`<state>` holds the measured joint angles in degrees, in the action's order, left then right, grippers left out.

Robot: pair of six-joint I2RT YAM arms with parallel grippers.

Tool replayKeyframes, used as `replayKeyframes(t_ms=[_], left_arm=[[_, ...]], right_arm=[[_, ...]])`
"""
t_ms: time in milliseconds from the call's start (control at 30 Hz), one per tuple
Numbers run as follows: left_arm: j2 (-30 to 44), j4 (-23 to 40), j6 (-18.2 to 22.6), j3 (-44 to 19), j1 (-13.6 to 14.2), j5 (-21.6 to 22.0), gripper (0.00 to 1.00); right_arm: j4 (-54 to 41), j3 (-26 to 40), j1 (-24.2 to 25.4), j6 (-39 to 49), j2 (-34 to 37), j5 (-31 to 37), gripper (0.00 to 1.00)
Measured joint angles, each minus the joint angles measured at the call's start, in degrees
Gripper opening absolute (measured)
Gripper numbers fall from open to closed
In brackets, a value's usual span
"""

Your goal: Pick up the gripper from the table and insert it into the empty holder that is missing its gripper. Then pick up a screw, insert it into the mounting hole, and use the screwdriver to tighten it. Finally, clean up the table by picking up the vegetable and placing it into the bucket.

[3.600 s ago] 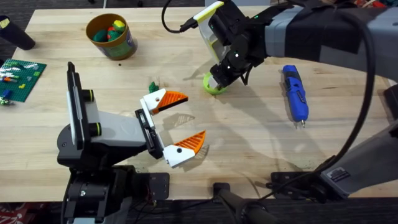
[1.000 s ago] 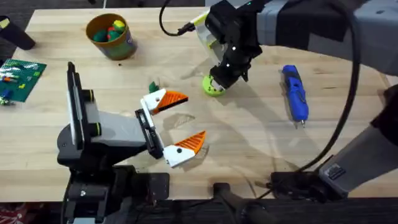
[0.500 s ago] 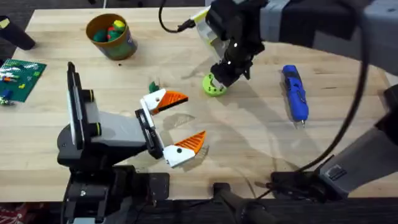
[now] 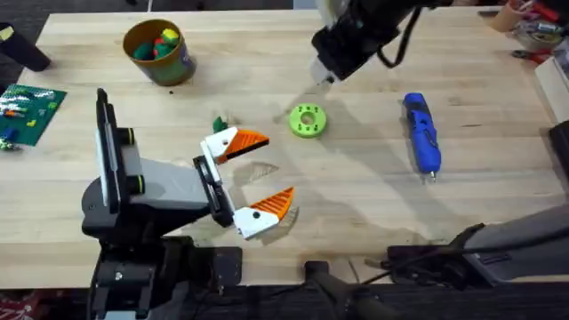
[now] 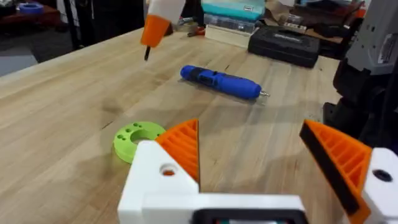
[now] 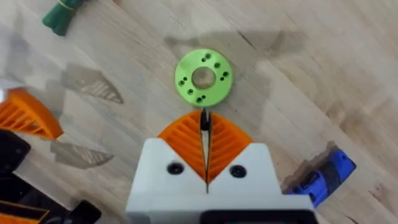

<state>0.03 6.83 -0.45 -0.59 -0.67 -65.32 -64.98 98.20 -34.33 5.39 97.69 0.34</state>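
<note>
My right gripper (image 4: 320, 75) hangs above the table behind a lime-green disc (image 4: 308, 121), shut on a thin dark screw (image 6: 204, 121). In the right wrist view the disc (image 6: 203, 78) lies flat, with a centre hole and several small holes. The blue screwdriver (image 4: 421, 133) lies to the right of the disc. A green vegetable (image 4: 219, 124) sits beside the far finger of my left gripper (image 4: 252, 176), which is open and holds nothing. The yellow-orange bucket (image 4: 158, 52) stands at the far left with coloured pieces inside. The loose gripper is in its holder on my left arm.
A green brick plate (image 4: 27, 111) lies at the left edge. Boxes and tools (image 4: 533, 22) crowd the far right corner. Bare wood lies between the disc and the screwdriver.
My right gripper has lifted off the green disc and drawn back toward the far side. The disc now lies uncovered and flat. The left arm has not moved.
</note>
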Motion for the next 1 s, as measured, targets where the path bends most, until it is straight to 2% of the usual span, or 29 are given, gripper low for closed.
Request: replayKeyframes(t_ms=[267, 500, 1000], left_arm=[[0.0, 0.0, 0.0, 0.0, 0.0, 0.0, 0.984], [0.0, 0.0, 0.0, 0.0, 0.0, 0.0, 0.984], [0.0, 0.0, 0.0, 0.0, 0.0, 0.0, 0.984]], right_arm=[[-0.7, 1.1, 0.0, 0.4, -5.0, -0.9, 0.007], [-1.3, 1.2, -0.7, 5.6, -9.3, -7.0, 0.007], [-2.4, 1.2, -11.5, 12.2, -8.4, -8.8, 0.007]])
